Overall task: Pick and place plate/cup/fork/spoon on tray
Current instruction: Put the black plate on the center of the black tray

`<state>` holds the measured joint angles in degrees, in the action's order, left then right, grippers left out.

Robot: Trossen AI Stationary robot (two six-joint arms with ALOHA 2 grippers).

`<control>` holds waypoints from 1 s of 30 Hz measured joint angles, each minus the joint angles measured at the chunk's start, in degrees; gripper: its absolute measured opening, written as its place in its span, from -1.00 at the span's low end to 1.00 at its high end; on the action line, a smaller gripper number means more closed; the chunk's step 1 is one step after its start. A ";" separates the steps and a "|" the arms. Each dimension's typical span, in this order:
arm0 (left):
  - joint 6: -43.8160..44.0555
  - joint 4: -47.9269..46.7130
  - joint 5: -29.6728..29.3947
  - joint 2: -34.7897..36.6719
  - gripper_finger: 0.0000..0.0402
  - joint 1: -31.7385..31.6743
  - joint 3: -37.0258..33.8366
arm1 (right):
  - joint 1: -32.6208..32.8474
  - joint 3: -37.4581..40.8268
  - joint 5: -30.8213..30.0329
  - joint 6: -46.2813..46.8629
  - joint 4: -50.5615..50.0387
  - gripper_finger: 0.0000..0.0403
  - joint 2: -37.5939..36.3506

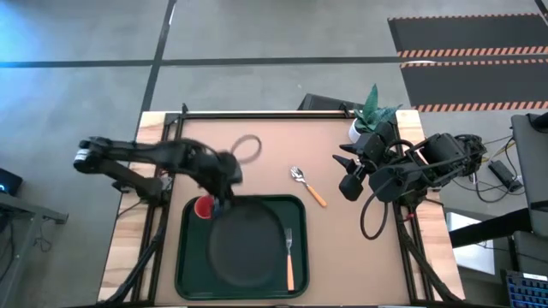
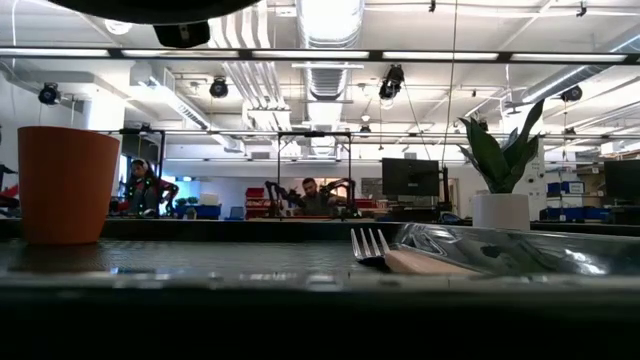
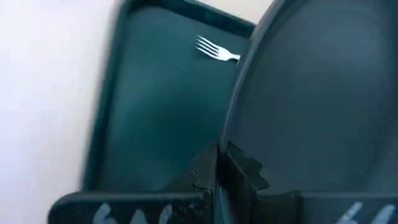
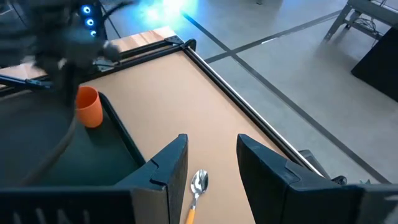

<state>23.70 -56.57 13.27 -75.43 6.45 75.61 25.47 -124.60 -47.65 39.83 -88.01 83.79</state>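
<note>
A: What does the left end effector [image 3: 219, 171] hold?
B: Its fingers pinch the plate [image 3: 323, 99] rim, over the tray [image 3: 161, 106].
A: Anything else?
B: The fork [image 3: 214, 50] tines lie beyond.

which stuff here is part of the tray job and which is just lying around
Job: tray, plate, cup, fork, spoon; left gripper grips the plate's rim, right gripper is open above the table.
Lying about: potted plant.

High view looks straight down on the whole counter [image 1: 342, 231]. Low view sits at counter height, facing the room, tight on the fork [image 2: 372, 244]. Left wrist view hugs the plate [image 3: 323, 93] rim; right wrist view looks across the counter, sharing the spoon [image 4: 198, 184].
</note>
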 joint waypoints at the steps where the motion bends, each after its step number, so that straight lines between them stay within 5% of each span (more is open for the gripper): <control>1: 0.06 0.79 0.29 -1.19 -1.00 1.55 0.00 | 0.00 0.00 -0.01 0.00 -0.02 -0.37 0.00; 13: 1.47 2.65 4.65 -6.93 -1.00 5.39 -2.04 | 0.00 0.00 -0.01 -1.67 -0.03 -0.37 0.00; 25: 3.14 14.07 3.95 -11.26 -1.00 5.78 -17.73 | 0.00 0.00 0.04 -3.63 -0.02 -0.37 0.00; 30: 2.31 15.63 3.86 -15.92 -1.00 5.80 -18.86 | 0.00 0.08 0.09 -3.65 -0.04 -0.37 0.00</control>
<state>26.01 -40.95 17.13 -91.34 12.25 56.75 25.47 -124.52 -47.56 36.18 -88.05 83.79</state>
